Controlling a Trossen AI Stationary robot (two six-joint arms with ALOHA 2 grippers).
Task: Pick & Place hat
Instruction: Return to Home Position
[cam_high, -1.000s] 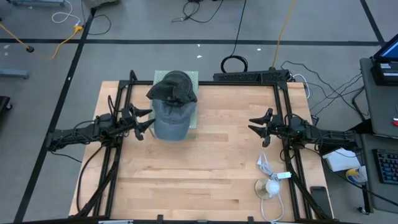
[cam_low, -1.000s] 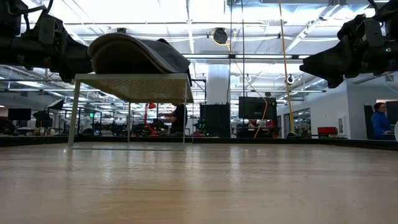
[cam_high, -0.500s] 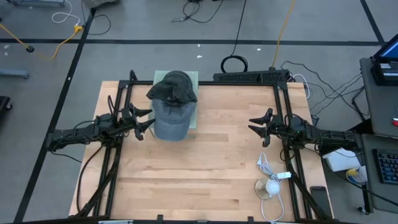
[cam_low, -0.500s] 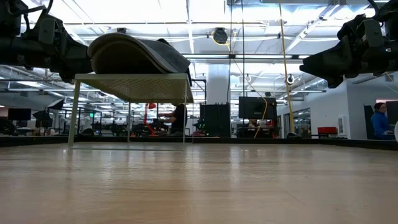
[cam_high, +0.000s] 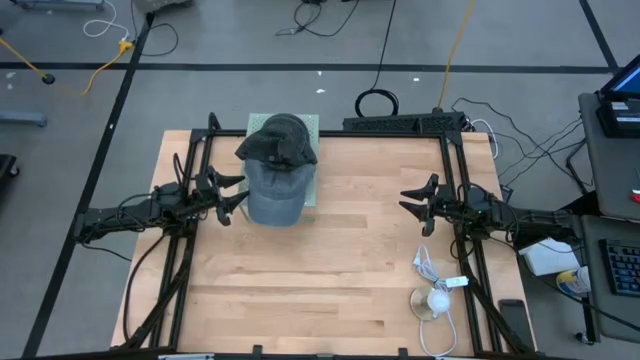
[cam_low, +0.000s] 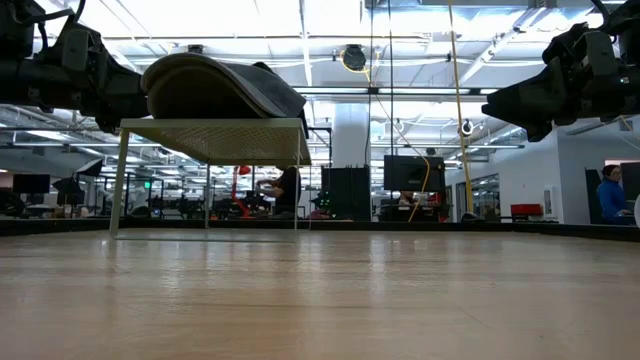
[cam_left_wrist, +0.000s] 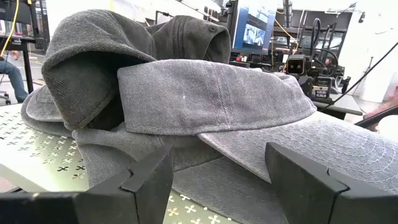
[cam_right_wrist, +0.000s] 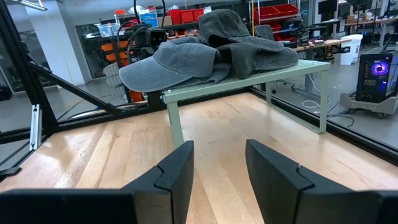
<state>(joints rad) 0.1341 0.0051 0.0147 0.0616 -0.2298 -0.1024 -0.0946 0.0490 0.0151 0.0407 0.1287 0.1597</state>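
Observation:
Several grey caps lie piled on a pale green perforated stand (cam_high: 311, 125) at the table's far left; the lighter cap (cam_high: 274, 192) lies nearest, its brim hanging over the stand's near edge, and a darker crumpled cap (cam_high: 278, 140) lies behind it. The dark cap rests partly over the light one. My left gripper (cam_high: 232, 192) hovers open just left of the pile, its fingers level with the caps, touching nothing. My right gripper (cam_high: 412, 200) is open at the table's right, well away from the caps (cam_right_wrist: 205, 53).
A white cable and a small round white object (cam_high: 436, 296) lie near the table's near right corner. Black frame rails (cam_high: 457, 140) border the table. Bare wood stretches between the two arms and toward the near edge.

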